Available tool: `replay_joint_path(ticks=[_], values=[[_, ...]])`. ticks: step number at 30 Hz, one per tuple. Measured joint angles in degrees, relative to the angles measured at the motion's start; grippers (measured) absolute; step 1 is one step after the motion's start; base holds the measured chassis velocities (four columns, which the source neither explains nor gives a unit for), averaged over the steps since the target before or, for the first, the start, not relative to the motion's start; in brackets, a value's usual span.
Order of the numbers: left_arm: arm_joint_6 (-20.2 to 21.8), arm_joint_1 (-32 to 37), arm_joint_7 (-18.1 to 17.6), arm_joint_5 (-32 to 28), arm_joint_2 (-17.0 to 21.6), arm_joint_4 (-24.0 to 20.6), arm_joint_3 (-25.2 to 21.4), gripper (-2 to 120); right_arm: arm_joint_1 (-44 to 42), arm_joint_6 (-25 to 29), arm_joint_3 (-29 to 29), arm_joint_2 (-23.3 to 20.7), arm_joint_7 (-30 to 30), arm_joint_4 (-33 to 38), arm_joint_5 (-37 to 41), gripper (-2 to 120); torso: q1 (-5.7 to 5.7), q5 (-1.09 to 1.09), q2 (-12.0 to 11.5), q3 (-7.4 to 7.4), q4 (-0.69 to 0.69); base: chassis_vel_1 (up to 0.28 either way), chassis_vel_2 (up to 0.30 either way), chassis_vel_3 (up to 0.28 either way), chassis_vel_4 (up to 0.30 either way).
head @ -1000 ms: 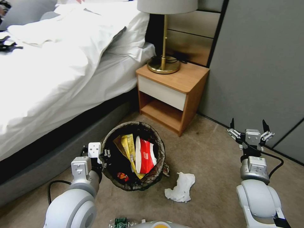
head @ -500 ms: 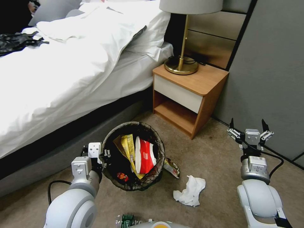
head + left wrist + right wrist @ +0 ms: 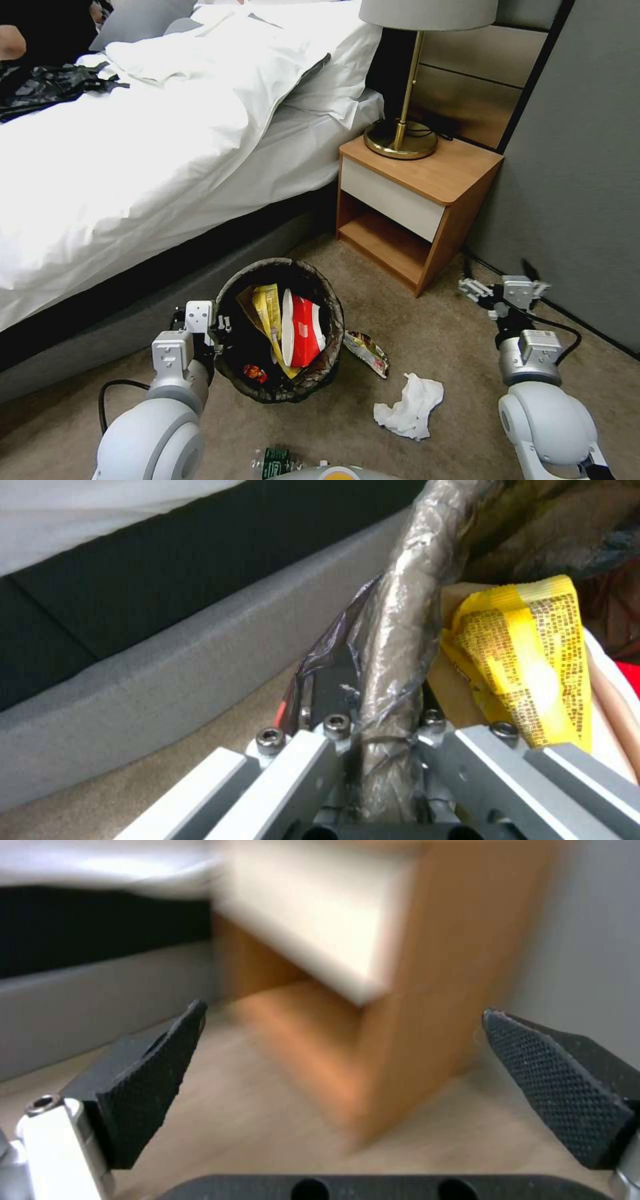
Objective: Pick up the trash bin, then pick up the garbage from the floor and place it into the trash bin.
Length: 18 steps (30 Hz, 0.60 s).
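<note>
The trash bin, round with a crinkled dark bag over its rim, hangs in front of me with a yellow wrapper and a red-and-white packet inside. My left gripper is shut on the bin's near-left rim; in the left wrist view its jaws pinch the bag-wrapped rim beside the yellow wrapper. Garbage lies on the carpet right of the bin: a shiny snack wrapper and crumpled white paper. My right gripper is open and empty, beyond the paper near the wall.
A bed with white sheets fills the left side, its grey base close to the bin. A wooden nightstand with a brass lamp stands ahead. A grey wall panel bounds the right.
The camera has swung, so bed, nightstand and floor litter have shifted right; the shiny wrapper came out from behind the bin. The right gripper turned and moved slightly left. The bin stays gripped.
</note>
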Motion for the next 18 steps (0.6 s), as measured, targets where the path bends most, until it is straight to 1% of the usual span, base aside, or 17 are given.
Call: replay_joint_path(ticks=[1, 3, 4, 5, 7, 8, 10, 11, 13, 16, 18], values=[[0.0, -0.01, 0.02, 0.04, 0.0, 0.0, 0.0, 0, 0.74, -6.35, -0.4, -1.59, -4.8, -0.68, 6.91, 100, 0.0, 0.0, 0.0, 0.0, 0.01, 0.0, 0.0, 0.0, 0.0], [0.0, 0.01, 0.02, 0.1, 0.01, -0.01, -0.02, 0, 2.15, -14.03, -1.33, -3.05, -7.0, -2.06, 14.96, 100, 0.0, 0.0, 0.0, 0.0, 0.02, 0.0, 0.0, 0.0, 0.0], [0.0, 0.01, 0.02, 0.1, 0.01, -0.01, -0.02, 0, 2.15, -14.03, -1.33, -3.05, -7.0, -2.06, 14.96, 100, 0.0, 0.0, 0.0, 0.0, 0.02, 0.0, 0.0, 0.0, 0.0], [0.0, 0.04, 0.02, 0.15, 0.04, -0.02, -0.08, 0, 3.13, -17.12, -2.17, -3.75, -6.52, -3.16, 18.14, 100, 0.0, -0.01, 0.0, 0.0, 0.02, 0.0, 0.0, 0.0, 0.0], [0.0, 0.2, -0.01, 0.19, 0.16, -0.1, -0.4, 0, 5.66, -23.5, -5.26, -5.41, -3.75, -7.67, 24.55, 100, 0.0, 0.01, 0.0, 0.0, 0.04, 0.0, 0.0, 0.0, 0.0], [0.0, 0.2, -0.01, 0.19, 0.16, -0.1, -0.4, 0, 5.66, -23.5, -5.26, -5.41, -3.75, -7.67, 24.55, 100, 0.0, 0.01, 0.0, 0.0, 0.04, 0.0, 0.0, 0.0, 0.0], [0.0, 0.24, -0.03, 0.21, 0.19, -0.1, -0.49, 0, 6.62, -25.23, -7.27, -6.31, -1.47, -10.27, 27.56, 100, 0.0, 0.01, 0.0, 0.0, 0.02, 0.0, 0.0, 0.0, 0.0], [0.0, 0.24, -0.03, 0.21, 0.19, -0.1, -0.49, 0, 6.62, -25.23, -7.27, -6.31, -1.47, -10.27, 27.56, 100, 0.0, 0.01, 0.0, 0.0, 0.02, 0.0, 0.0, 0.0, 0.0], [0.0, 0.22, -0.1, 0.23, 0.04, -0.11, -0.49, 0, 6.93, -25.43, -8.99, -6.75, -0.08, -12.76, 28.97, 100, 0.0, 0.0, 0.0, 0.0, 0.02, 0.0, 0.0, 0.0, 0.0], [0.0, 0.19, -0.14, 0.34, -0.06, -0.07, -0.43, 0, 6.94, -25.43, -9.95, -6.86, 0.32, -14.78, 28.75, 100, 0.0, 0.0, 0.0, 0.0, 0.02, 0.0, 0.0, 0.0, 0.0], [0.0, 0.13, -0.15, 0.48, -0.1, 0.12, -0.35, 0, 7.13, -25.34, -10.4, -6.64, 0.31, -17.53, 27.63, 100, 0.0, 0.0, 0.0, 0.0, 0.01, 0.0, 0.0, 0.0, 0.0]])
